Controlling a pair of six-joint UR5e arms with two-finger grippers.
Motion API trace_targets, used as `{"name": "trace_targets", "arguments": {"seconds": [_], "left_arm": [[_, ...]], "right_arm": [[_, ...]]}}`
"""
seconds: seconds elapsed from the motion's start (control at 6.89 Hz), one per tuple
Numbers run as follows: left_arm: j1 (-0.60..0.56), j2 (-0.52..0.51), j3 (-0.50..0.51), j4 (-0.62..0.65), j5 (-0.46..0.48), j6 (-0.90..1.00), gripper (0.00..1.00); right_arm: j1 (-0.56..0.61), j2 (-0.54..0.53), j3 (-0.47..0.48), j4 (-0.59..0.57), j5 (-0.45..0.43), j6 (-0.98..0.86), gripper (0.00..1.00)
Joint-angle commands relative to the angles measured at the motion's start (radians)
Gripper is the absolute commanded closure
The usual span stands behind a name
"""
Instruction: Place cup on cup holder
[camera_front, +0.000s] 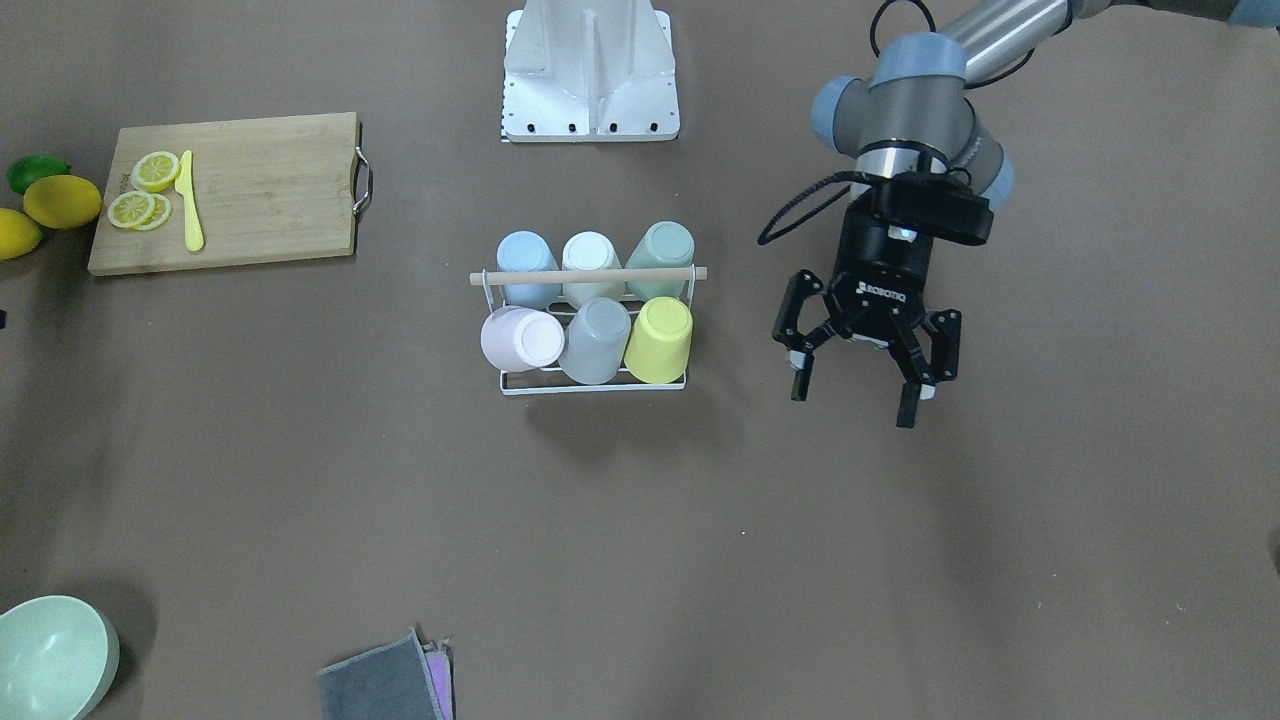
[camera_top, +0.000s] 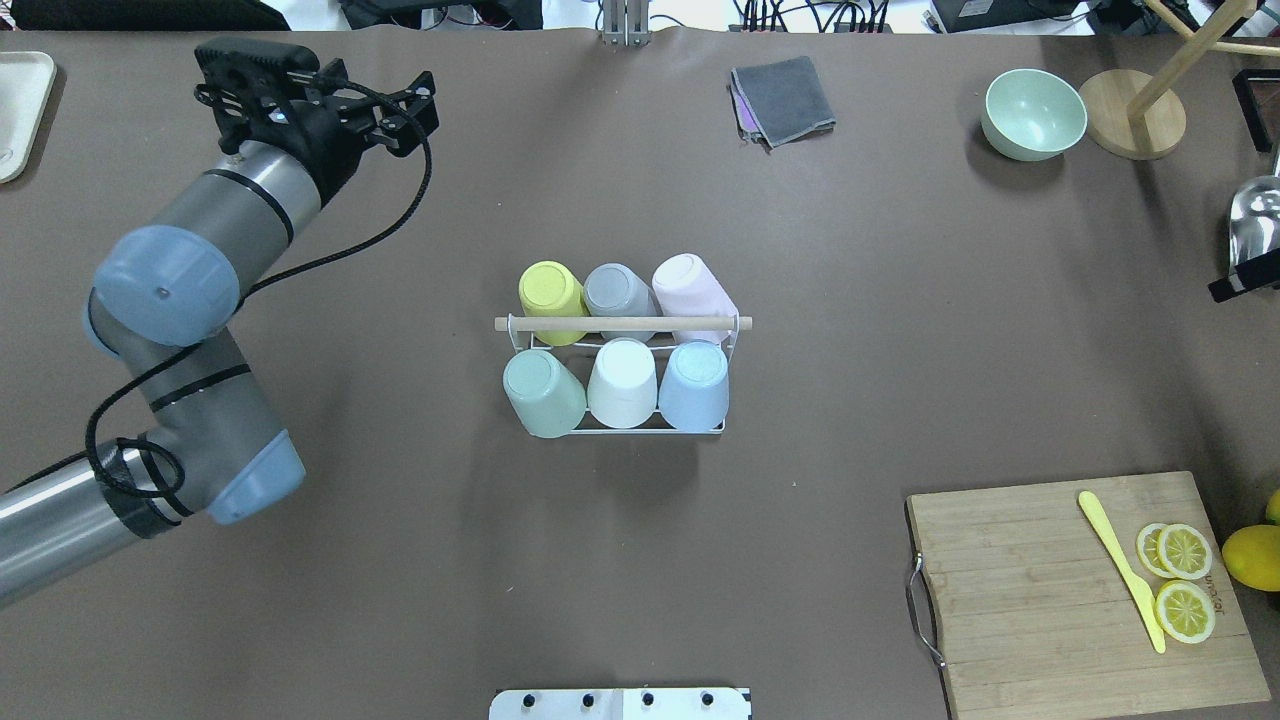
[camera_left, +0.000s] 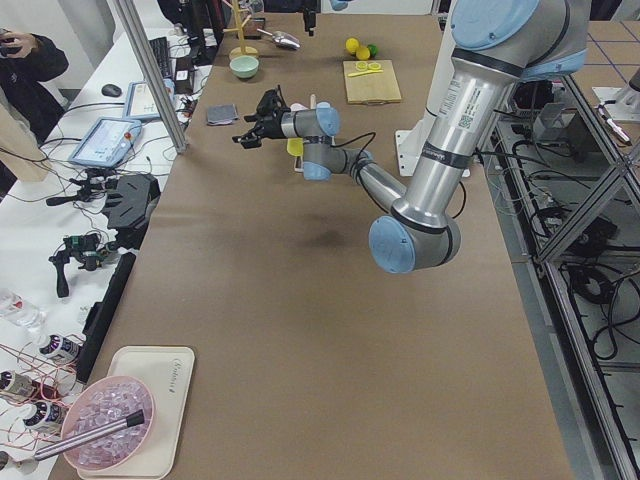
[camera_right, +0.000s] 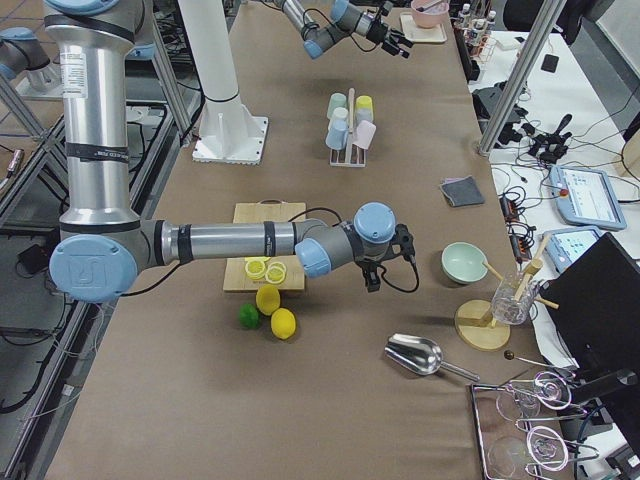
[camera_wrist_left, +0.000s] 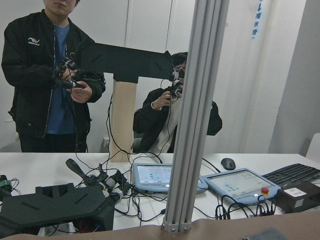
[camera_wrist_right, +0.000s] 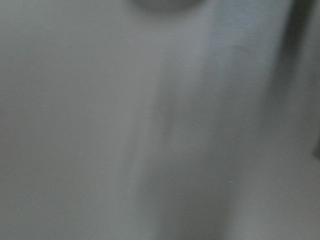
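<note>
The white wire cup holder (camera_front: 588, 276) with a wooden rod handle stands mid-table and also shows in the overhead view (camera_top: 620, 323). It holds several upturned cups: yellow (camera_top: 551, 290), grey (camera_top: 614, 290) and a tilted pink one (camera_top: 692, 285) in one row, and green (camera_top: 541, 392), white (camera_top: 622, 382) and blue (camera_top: 694, 384) in the other. My left gripper (camera_front: 855, 400) is open and empty, raised above the table to the holder's side; in the overhead view (camera_top: 400, 110) it is far from the holder. My right gripper (camera_right: 375, 272) hovers near the cutting board; it is open.
A wooden cutting board (camera_top: 1040, 600) carries lemon slices (camera_top: 1183, 580) and a yellow knife (camera_top: 1120, 565). Lemons (camera_front: 62, 200) lie beside it. A green bowl (camera_top: 1034, 113), a grey cloth (camera_top: 782, 98), a metal scoop (camera_right: 415, 350) and a wooden stand (camera_top: 1135, 125) sit along the far side.
</note>
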Motion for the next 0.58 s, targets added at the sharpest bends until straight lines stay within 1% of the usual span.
{"name": "trace_targets", "arguments": {"seconds": [0.0, 0.15, 0.29, 0.44], "left_arm": [[-0.093, 0.080, 0.016, 0.173, -0.149, -0.008, 0.02], [-0.123, 0.100, 0.014, 0.280, -0.228, -0.005, 0.02], [-0.159, 0.114, 0.014, 0.380, -0.332, -0.003, 0.02], [-0.195, 0.132, 0.016, 0.477, -0.458, 0.006, 0.02]], "right_arm": [[0.114, -0.021, 0.011, -0.252, -0.076, 0.001, 0.04], [0.139, -0.019, 0.012, -0.311, -0.125, 0.001, 0.04], [0.139, -0.015, 0.011, -0.351, -0.140, 0.001, 0.04], [0.141, -0.006, 0.011, -0.400, -0.142, 0.001, 0.04]]}}
